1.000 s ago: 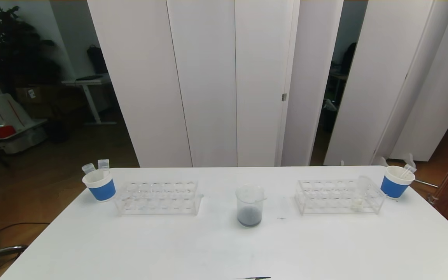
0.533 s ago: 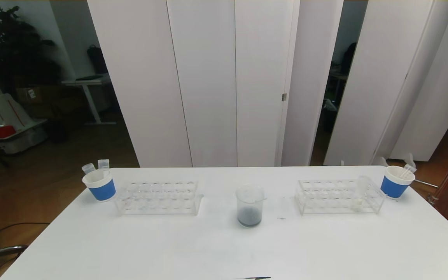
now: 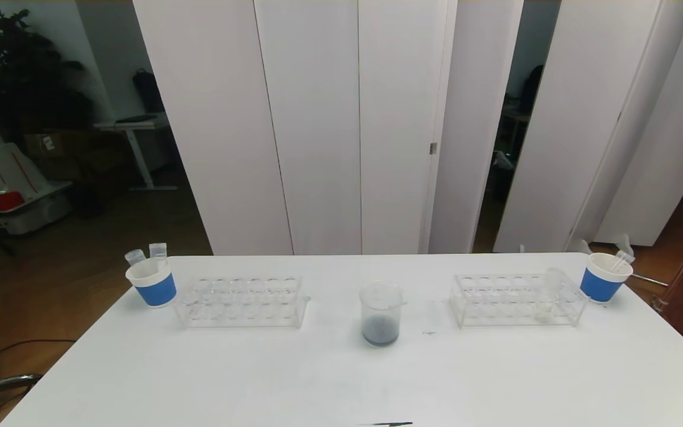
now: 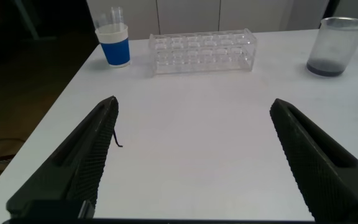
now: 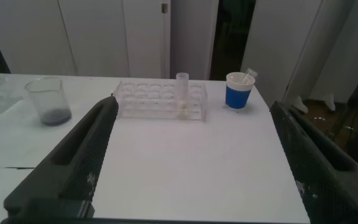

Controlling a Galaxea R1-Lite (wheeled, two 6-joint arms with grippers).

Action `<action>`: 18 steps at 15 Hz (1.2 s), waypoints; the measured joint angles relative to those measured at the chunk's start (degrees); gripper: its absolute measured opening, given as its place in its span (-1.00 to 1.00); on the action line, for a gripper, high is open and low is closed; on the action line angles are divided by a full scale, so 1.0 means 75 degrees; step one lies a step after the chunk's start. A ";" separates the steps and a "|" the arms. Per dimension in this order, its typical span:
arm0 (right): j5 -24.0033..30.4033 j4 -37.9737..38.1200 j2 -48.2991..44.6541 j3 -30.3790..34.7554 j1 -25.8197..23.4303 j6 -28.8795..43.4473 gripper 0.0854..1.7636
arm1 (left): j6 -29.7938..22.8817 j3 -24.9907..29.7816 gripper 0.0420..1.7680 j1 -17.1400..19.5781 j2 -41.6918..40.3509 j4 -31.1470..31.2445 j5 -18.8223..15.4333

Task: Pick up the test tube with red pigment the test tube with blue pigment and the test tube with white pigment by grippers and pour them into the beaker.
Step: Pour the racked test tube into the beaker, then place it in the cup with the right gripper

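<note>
The left gripper [image 4: 191, 162] and right gripper [image 5: 191, 162] both hang spread wide, holding nothing, above the near part of the table [image 3: 341, 379]. The clear beaker [image 3: 381, 313], dark pigment at its bottom, stands between two racks. The tube with white pigment [image 5: 183, 94] stands upright in the right rack [image 3: 516, 299]. Nothing has moved since before.

Both arms outside the head view, beaker [image 4: 337, 46] whole in both wrist views, rack tube's contents unclear

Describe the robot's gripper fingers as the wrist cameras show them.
Only the fingers show. The left gripper has two long, dark grey to black fingers, wedge-shaped, with finely ribbed inner pads. The right gripper looks the same: matte dark fingers with textured pads. No cables, markings or arm links are visible.
</note>
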 joint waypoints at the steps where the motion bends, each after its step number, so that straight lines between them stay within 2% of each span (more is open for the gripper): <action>1: 0.0000 -0.0008 0.0450 -0.0434 -0.0002 0.0018 0.98 | 0.0000 0.0000 0.97 0.0000 0.0000 0.0000 -0.0003; 5: -0.0013 -0.0294 0.2487 -0.2055 -0.0042 0.0177 0.98 | 0.0000 0.0000 0.97 0.0000 0.0000 -0.0003 -0.0003; 9: -0.0026 -0.1377 0.4795 -0.3124 -0.0323 0.0273 0.98 | 0.0000 0.0000 0.97 0.0000 0.0000 -0.0003 -0.0003; 13: -0.0016 -0.2822 0.7007 -0.3651 -0.0806 0.0271 0.98 | 0.0000 0.0000 0.97 0.0000 0.0000 0.0000 -0.0003; 18: 0.0002 -0.4754 0.9580 -0.3802 -0.0996 0.0015 0.98 | 0.0002 0.0000 0.97 0.0000 0.0000 -0.0003 -0.0003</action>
